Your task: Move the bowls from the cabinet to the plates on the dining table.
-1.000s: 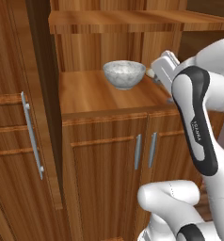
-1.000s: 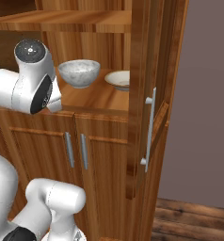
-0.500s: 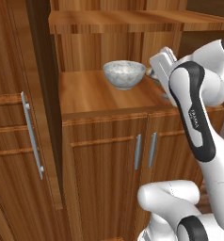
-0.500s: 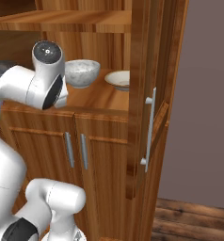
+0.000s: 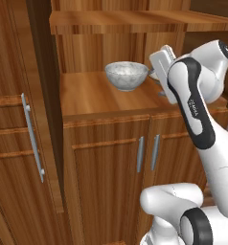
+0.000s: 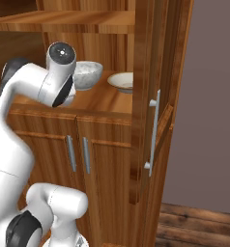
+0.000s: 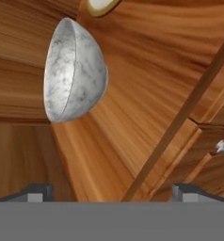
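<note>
On the open shelf (image 5: 94, 95) of the brown cabinet (image 6: 146, 58) stands the deep grey-white marbled bowl (image 5: 127, 75) (image 6: 89, 73). To its right lies the shallower beige bowl (image 6: 122, 81) (image 7: 102, 4). My white hand (image 5: 160, 61) hovers just right of the marbled bowl, at rim height and apart from it. In the hand view the marbled bowl (image 7: 76, 70) is ahead and to the upper left, with the gripper (image 7: 111, 192) open and nothing between its fingertips (image 7: 36, 190). The plates and the dining table are out of view.
The cabinet's left door (image 5: 25, 124) stands open with a grey bar handle (image 5: 32, 136). Its right door (image 6: 153, 111) also stands open, edge on. An upper shelf (image 5: 116, 19) hangs close above the bowls. Two shut lower doors (image 5: 111, 182) lie below the shelf.
The arm has reached further in towards the shelf. The hand has edged left, closer to the marbled bowl. Both bowls stay put and the jaws stay wide.
</note>
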Robot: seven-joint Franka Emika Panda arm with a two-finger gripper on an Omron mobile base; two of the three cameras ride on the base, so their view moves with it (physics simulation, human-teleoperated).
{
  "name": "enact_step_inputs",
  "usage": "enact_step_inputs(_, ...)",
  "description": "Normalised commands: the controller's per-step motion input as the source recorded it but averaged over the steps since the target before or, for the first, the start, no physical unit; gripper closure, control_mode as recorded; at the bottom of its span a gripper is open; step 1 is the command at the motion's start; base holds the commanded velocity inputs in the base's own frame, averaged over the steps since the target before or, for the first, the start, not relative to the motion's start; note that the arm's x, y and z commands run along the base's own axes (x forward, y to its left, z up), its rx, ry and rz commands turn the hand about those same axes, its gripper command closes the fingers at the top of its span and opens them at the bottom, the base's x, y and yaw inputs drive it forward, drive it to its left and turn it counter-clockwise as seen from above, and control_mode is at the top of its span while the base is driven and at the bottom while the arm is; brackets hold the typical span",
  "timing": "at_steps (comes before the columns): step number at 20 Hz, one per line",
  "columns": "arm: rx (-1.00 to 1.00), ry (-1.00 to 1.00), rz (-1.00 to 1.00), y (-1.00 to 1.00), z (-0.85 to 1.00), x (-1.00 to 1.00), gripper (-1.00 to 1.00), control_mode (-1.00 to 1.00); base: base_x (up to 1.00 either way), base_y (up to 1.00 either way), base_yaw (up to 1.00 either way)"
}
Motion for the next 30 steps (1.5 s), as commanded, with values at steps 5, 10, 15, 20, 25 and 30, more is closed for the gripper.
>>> enact_step_inputs(5,0.0,0.0,0.0,0.0,0.0,0.22,-1.0,-1.0,0.0,0.0,0.0)
enact_step_inputs(10,0.0,0.0,0.0,0.0,-0.03,0.35,-1.0,-1.0,0.0,0.0,0.0)
enact_step_inputs(15,0.0,0.0,0.0,0.0,-0.04,0.44,-1.0,-1.0,0.0,0.0,0.0)
enact_step_inputs(20,0.0,0.0,0.0,0.0,-0.02,0.35,-1.0,-1.0,0.0,0.0,0.0)
enact_step_inputs(25,0.0,0.0,0.0,0.0,-0.04,0.24,-1.0,-1.0,0.0,0.0,0.0)
enact_step_inputs(30,0.0,0.0,0.0,0.0,-0.23,0.13,-1.0,-1.0,0.0,0.0,0.0)
